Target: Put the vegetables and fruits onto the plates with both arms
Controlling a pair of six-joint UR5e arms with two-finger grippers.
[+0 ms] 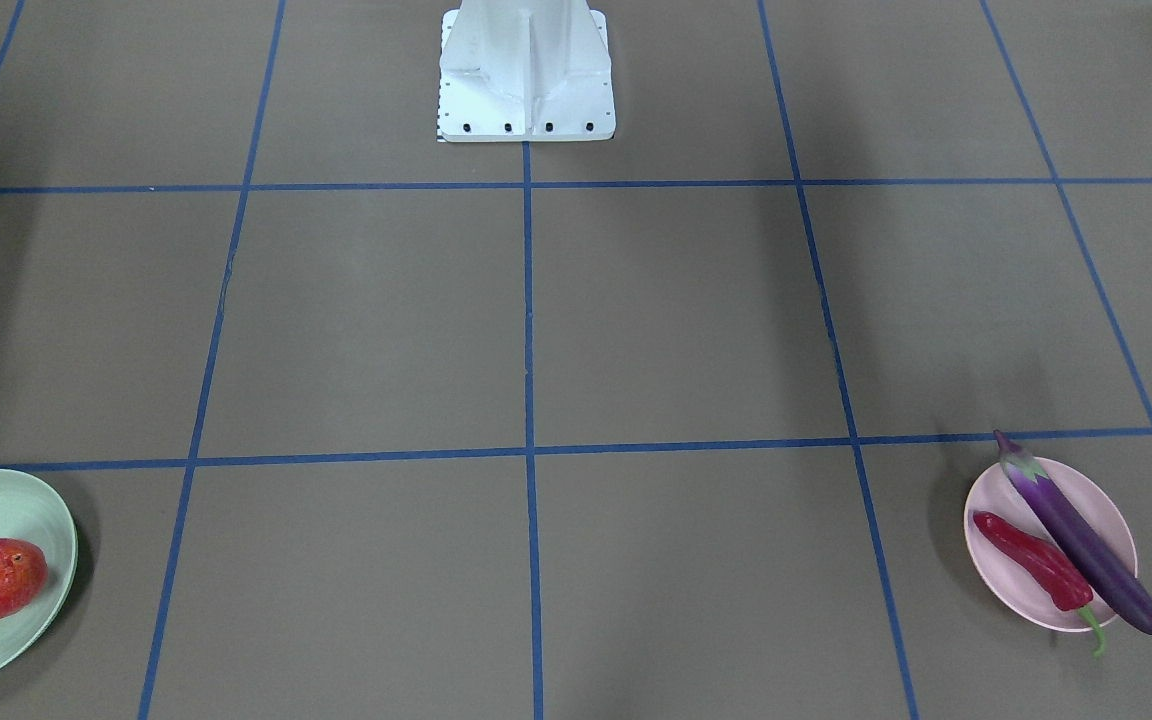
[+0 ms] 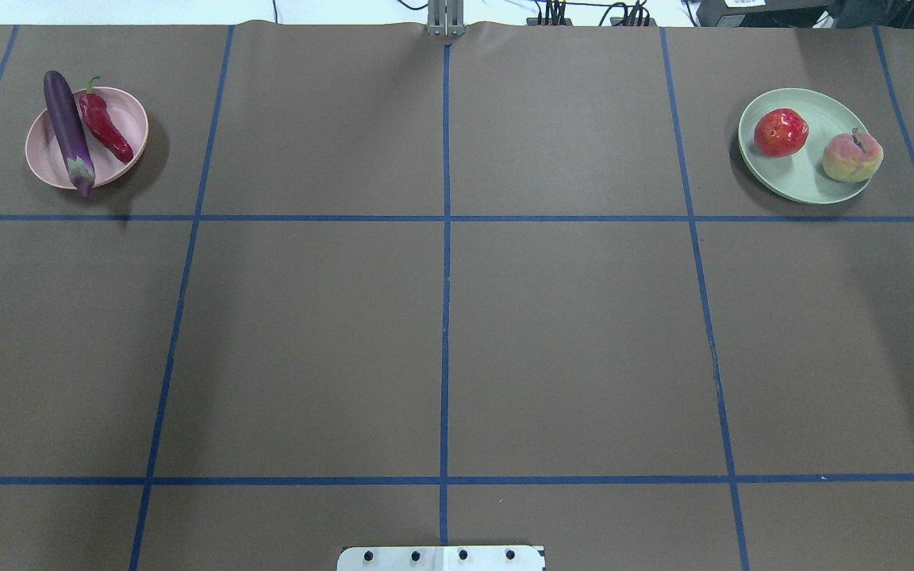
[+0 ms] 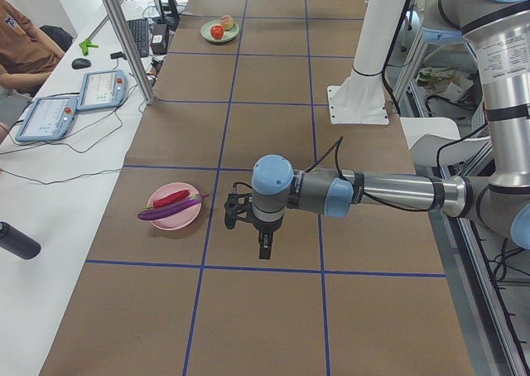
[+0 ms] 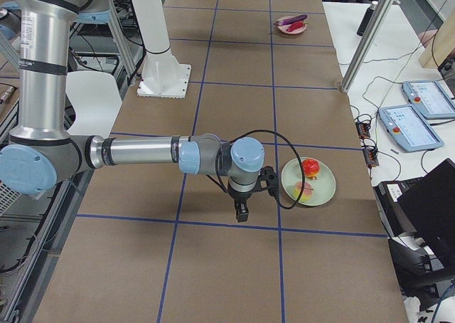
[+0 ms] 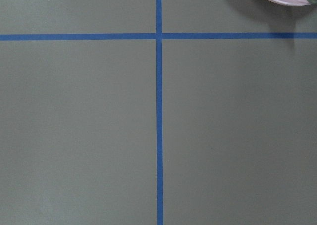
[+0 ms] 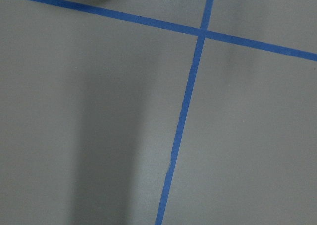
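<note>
The purple eggplant [image 2: 68, 131] and the red chili [image 2: 105, 128] lie side by side on the pink plate [image 2: 128, 107] at the far left. The red speckled fruit [image 2: 781, 132] and the peach [image 2: 852, 157] sit on the mint green plate [image 2: 810, 178] at the far right. My left gripper [image 3: 263, 249] shows only in the exterior left view, above the table beside the pink plate [image 3: 178, 217]. My right gripper [image 4: 242, 213] shows only in the exterior right view, beside the green plate [image 4: 323, 188]. I cannot tell whether either is open or shut.
The white pedestal base [image 1: 526, 75] stands at the robot's side of the brown table with its blue tape grid. Tablets [image 3: 99, 89] and an aluminium post [image 3: 124, 36] stand along the operators' edge. A person [image 3: 21, 45] sits beyond them.
</note>
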